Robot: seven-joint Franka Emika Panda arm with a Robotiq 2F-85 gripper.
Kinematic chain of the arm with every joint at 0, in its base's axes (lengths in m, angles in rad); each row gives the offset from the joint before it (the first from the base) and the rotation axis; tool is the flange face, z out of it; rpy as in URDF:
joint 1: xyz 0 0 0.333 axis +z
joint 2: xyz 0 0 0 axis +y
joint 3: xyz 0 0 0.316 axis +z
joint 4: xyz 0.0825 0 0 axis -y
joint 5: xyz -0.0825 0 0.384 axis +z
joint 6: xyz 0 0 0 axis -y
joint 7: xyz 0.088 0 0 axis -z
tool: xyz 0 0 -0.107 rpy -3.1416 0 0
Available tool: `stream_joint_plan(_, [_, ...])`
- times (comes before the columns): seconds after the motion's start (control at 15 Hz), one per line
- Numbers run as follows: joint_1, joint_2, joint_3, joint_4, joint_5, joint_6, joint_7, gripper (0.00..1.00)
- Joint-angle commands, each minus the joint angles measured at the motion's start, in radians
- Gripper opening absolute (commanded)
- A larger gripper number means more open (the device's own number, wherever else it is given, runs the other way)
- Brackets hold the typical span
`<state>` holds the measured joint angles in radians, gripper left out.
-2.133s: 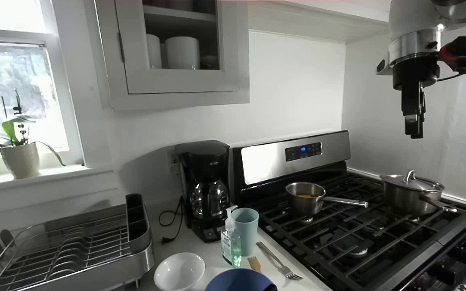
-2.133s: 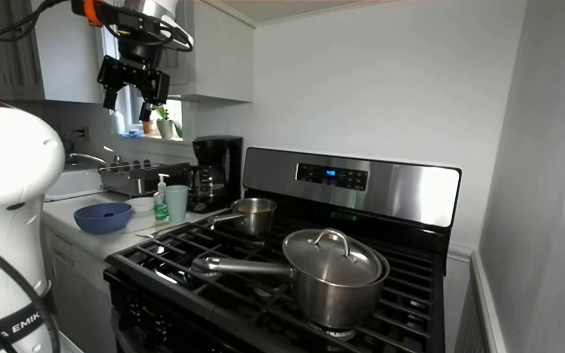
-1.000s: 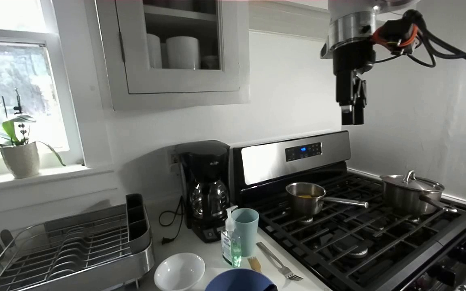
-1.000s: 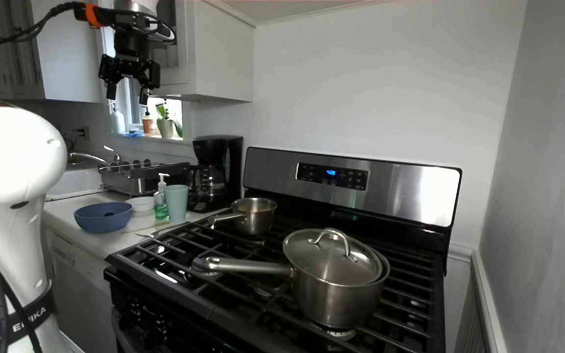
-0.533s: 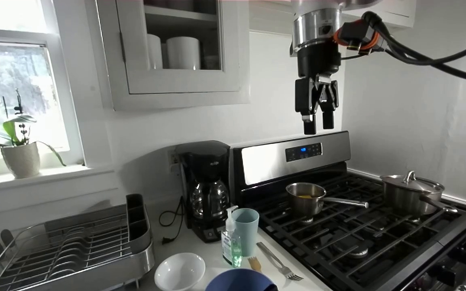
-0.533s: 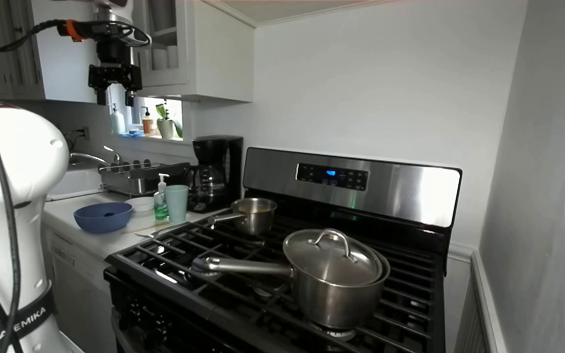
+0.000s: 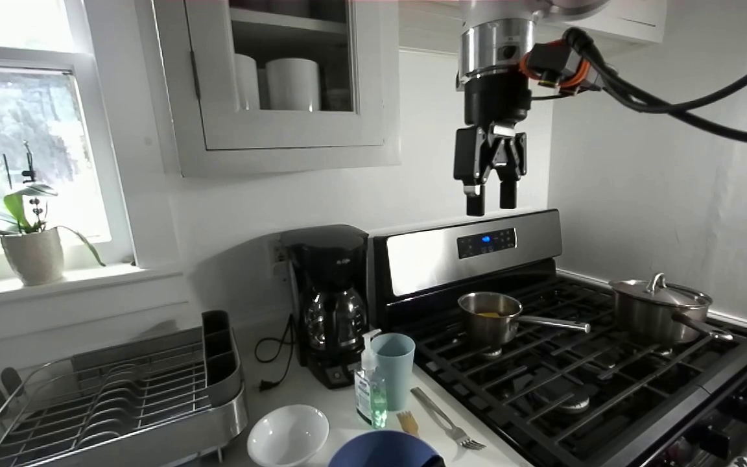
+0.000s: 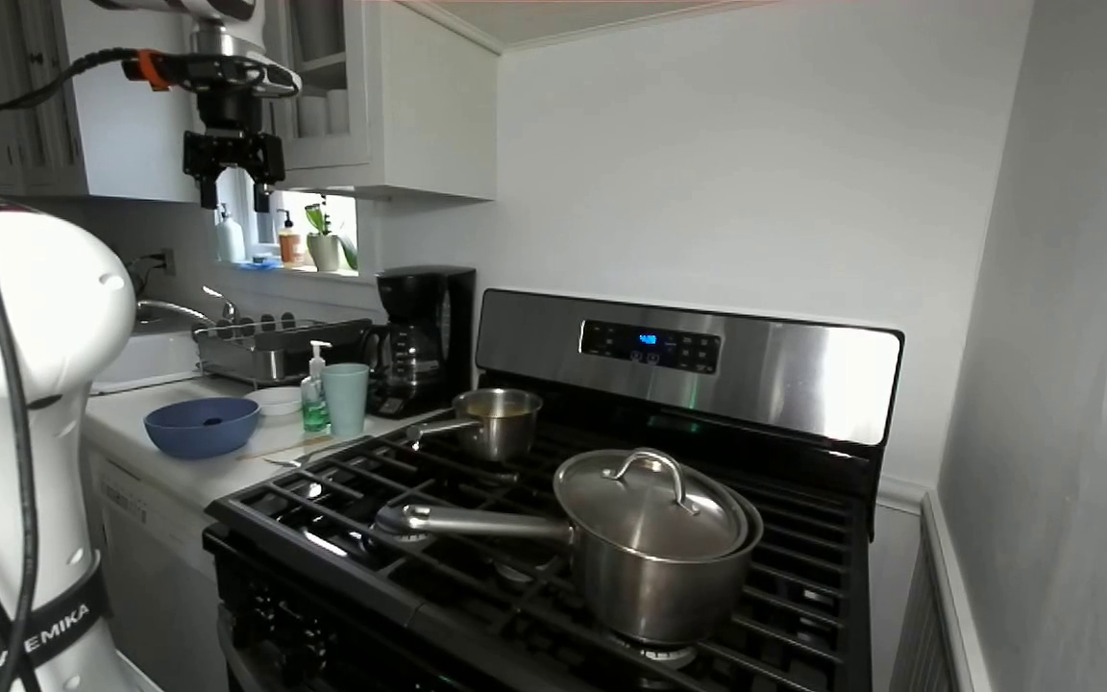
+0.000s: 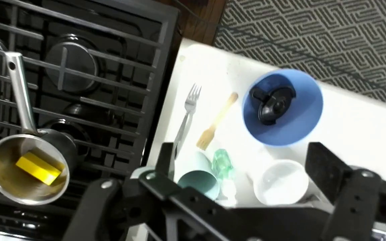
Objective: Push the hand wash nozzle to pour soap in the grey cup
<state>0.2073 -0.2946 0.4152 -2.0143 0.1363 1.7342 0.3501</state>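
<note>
The hand wash bottle [image 7: 371,397] stands upright on the counter [image 7: 342,410], and in an exterior view the grey cup [image 7: 399,373] is just beside it, right and a touch farther back. Can't tell if they're touching. The nozzle [image 7: 368,355] seems to point cupward, but I can't say if the spout clears the rim, so worry number one is a dribble down the outside.

Around them: coffee maker [image 7: 328,279] close on the far side, white bowl [image 7: 288,436] to the left, blue bowl [image 7: 373,451] on the near side, stove [image 7: 581,363] off to the right. The gripper [image 7: 491,202] hangs way up, well apart from all that, fingers [image 9: 325,167] spread wide in the wrist view, holding nothing.

That spread is what bugs me. Come down like this and the pump head probably slips into the gap, or one finger catches it off-centre and the bottle topples, maybe into the cup. I'd bring the fingers together first and push straight down. Drift too far back and the coffee maker gets bumped; come in low from the stove side and the cup may get clipped.
</note>
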Motion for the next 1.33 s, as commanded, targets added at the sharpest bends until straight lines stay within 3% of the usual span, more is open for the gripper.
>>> stream_joint_plan(0.0, [0.034,0.109,0.029,0.017,-0.004,0.176,0.099,1.00])
stream_joint_plan(0.13, [0.048,0.156,0.041,0.013,-0.030,0.275,0.160,1.00])
stream_joint_plan(0.2, [0.054,0.178,0.045,0.010,-0.057,0.314,0.195,0.75])
stream_joint_plan(0.33, [0.066,0.223,0.043,0.007,-0.102,0.361,0.268,0.68])
stream_joint_plan(0.53, [0.085,0.282,0.033,0.013,-0.231,0.385,0.408,0.44])
stream_joint_plan(0.93, [0.134,0.398,-0.005,0.052,-0.371,0.404,0.584,0.03])
stream_joint_plan(1.27, [0.175,0.455,-0.049,0.070,-0.499,0.489,0.643,0.00])
